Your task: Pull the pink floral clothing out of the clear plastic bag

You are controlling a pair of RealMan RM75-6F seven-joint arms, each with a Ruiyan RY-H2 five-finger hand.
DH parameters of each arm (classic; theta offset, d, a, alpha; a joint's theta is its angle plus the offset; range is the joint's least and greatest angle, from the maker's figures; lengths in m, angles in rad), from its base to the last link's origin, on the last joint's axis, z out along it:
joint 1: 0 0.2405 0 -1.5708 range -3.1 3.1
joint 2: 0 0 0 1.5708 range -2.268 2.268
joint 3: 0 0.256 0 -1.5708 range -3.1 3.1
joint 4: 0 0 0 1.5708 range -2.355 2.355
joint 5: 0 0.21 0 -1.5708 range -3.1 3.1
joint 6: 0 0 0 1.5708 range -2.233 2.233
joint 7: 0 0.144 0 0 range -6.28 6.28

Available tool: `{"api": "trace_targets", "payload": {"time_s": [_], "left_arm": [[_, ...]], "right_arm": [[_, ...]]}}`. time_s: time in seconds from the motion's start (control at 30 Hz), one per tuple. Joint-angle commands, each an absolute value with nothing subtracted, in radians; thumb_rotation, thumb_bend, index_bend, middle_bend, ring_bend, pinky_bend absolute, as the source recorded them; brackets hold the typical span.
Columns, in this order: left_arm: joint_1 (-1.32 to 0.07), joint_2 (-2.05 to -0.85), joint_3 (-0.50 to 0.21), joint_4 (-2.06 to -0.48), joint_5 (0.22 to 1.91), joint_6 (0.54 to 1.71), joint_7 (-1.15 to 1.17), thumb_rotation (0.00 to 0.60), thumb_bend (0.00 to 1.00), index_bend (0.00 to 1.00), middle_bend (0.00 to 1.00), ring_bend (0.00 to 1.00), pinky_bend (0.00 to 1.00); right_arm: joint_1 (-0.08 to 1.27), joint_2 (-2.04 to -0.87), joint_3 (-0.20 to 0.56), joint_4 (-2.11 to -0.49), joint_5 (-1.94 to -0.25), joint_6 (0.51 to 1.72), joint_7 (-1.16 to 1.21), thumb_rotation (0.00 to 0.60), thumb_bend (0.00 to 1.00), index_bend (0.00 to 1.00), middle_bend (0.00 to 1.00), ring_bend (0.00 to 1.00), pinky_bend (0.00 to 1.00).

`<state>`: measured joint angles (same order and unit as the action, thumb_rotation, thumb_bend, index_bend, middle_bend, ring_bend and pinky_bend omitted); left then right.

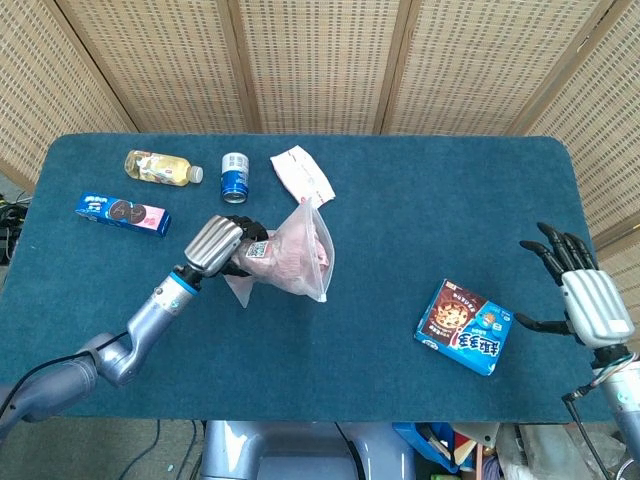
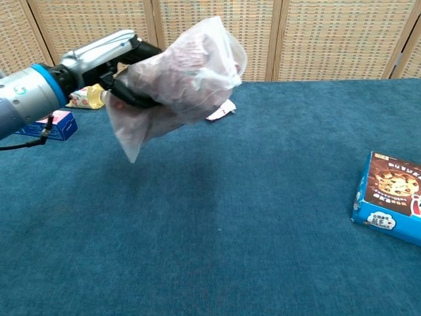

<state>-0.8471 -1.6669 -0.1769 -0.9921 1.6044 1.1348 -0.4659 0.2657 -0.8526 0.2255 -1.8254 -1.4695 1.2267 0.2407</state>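
Observation:
My left hand [image 1: 222,245] [image 2: 118,62] grips a clear plastic bag [image 1: 290,255] [image 2: 181,79] and holds it lifted off the table. Pink floral clothing [image 1: 298,250] [image 2: 191,62] is bunched inside the bag, which hangs tilted with a loose corner pointing down. My right hand [image 1: 585,300] hovers at the table's right edge with its fingers spread apart and nothing in them; the chest view does not show it.
A blue snack box [image 1: 465,327] [image 2: 391,197] lies at the right. At the back left are a drink bottle [image 1: 160,167], a blue can [image 1: 235,177], a white-pink packet [image 1: 302,179] and a blue biscuit box [image 1: 122,213] [image 2: 49,125]. The table [image 1: 420,220] is blue-carpeted.

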Motion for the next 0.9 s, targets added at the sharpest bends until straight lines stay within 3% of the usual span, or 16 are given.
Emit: {"api": "trace_targets", "payload": {"time_s": [0.03,0.37,0.9], "left_arm": [[-0.873,-1.694,-0.194,-0.977,1.606,1.144,-0.471,0.600,0.35,0.60,0.56,0.48,0.53],[-0.942,-1.757,-0.229,-0.951,1.596,1.153,-0.465,0.600,0.35,0.60,0.56,0.48,0.53],[-0.990,-1.800,-0.252,-0.928,1.594,1.218,-0.517,0.600,0.35,0.60,0.56,0.48,0.53]], "right_arm": [[0.325,-0.817,0.257,-1.867,-1.447,1.149,0.273,0.600,0.00,0.22,0.00,0.00,0.00],[0.476,-0.777,0.324,-1.938,-1.339,0.964,0.296,0.600,0.00,0.34,0.00,0.00,0.00],[0.568,-0.711,0.399,-2.070,-1.183,0.891,0.325,0.600,0.00,0.36,0.00,0.00,0.00]]}}
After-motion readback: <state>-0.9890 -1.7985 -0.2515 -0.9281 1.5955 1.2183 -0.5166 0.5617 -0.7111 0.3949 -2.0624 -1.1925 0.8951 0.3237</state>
